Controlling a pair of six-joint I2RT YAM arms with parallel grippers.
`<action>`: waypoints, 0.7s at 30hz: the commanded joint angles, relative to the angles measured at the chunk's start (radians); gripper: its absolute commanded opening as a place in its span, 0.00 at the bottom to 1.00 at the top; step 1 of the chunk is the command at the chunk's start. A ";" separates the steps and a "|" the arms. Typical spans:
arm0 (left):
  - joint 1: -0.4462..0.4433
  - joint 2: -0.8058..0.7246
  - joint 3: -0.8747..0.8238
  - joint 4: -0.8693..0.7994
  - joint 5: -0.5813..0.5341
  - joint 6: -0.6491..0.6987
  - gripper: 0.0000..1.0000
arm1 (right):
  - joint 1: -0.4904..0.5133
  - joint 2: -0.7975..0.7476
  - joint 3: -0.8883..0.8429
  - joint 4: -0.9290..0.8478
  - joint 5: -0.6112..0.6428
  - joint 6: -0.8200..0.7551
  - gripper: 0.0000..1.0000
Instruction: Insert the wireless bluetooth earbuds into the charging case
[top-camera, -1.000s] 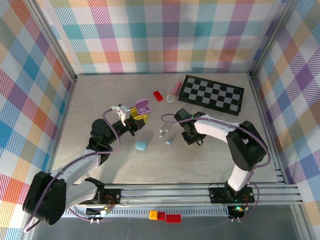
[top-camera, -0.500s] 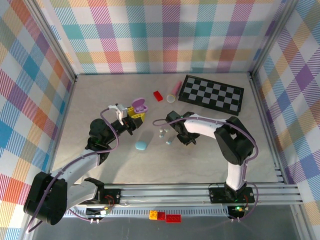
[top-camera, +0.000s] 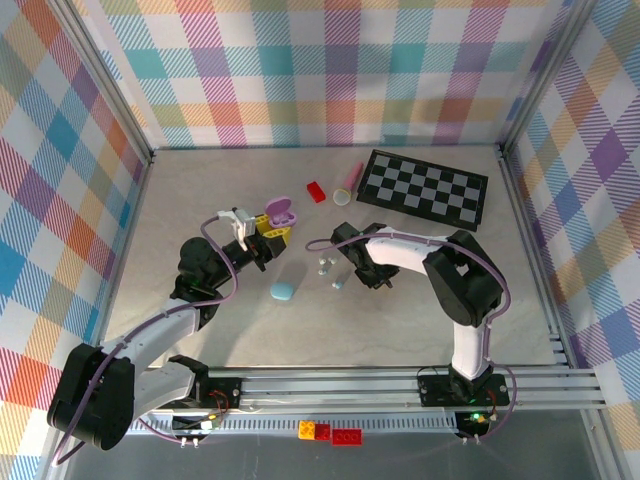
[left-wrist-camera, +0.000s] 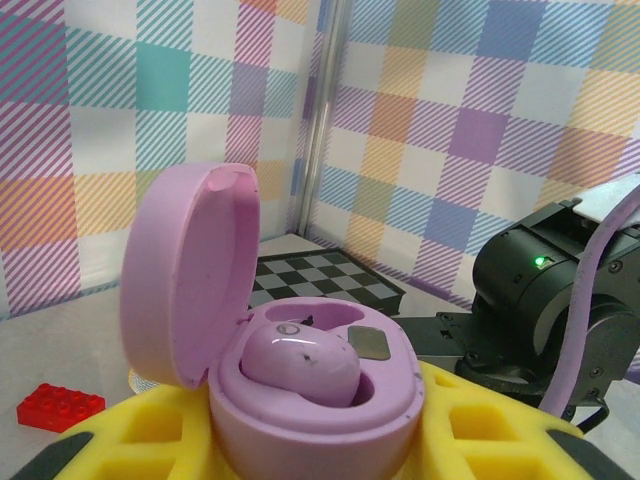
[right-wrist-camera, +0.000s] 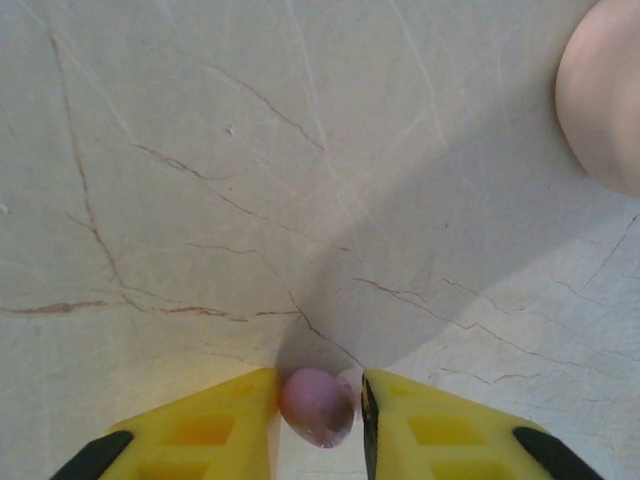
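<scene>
Left fingers (left-wrist-camera: 490, 430) grip open case (left-wrist-camera: 310, 425), earbud (left-wrist-camera: 300, 365) inside.

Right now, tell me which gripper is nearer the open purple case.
Left. The left gripper clamps the open purple case between its fingers; the right gripper sits apart to its right, flanking a purple earbud.

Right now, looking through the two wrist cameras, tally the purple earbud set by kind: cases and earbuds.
case: 1, lid open
earbuds: 2, one seated in the case, one between the fingers of the right gripper
Total: 3
</scene>
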 joint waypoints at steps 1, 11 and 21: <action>0.014 0.001 0.021 0.043 0.026 -0.012 0.33 | 0.004 0.018 0.016 -0.021 0.015 -0.004 0.25; 0.014 -0.005 0.019 0.052 0.023 -0.005 0.34 | -0.013 -0.070 -0.022 -0.005 -0.051 0.041 0.19; 0.003 0.022 0.030 0.063 0.042 0.007 0.34 | -0.049 -0.353 -0.120 0.024 -0.204 0.151 0.17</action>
